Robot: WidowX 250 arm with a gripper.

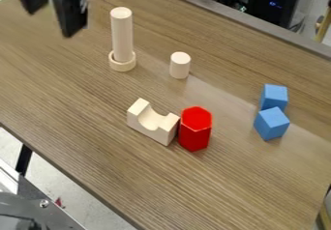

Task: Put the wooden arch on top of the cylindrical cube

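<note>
A red prism (194, 131) crowds the arch (152, 125) (annoyingly), room opening toward the short cylinder (180, 66).

Pieces on the table (97, 142): seven in all, of five shapes.
Arch (152, 122): one, in plain wood.
Tall cylinder (122, 35): one, in plain wood.
Short cylinder (180, 66): one, in plain wood.
Cylinders, both heights together: two.
Ring (122, 66): one, in plain wood.
Prism (194, 130): one, red, six-sided.
Cubes (271, 123): two, both blue.
Plain wooden pieces: four, comprising one arch, two cylinders and one ring.
Red pieces: one, the prism.
Blue pieces: two, the cubes.
Coloured pieces: three, comprising one red and two blue.
Shapes represented once: three, namely arch, ring and prism.
Shapes represented twice: two, namely cylinder and cube.
</note>
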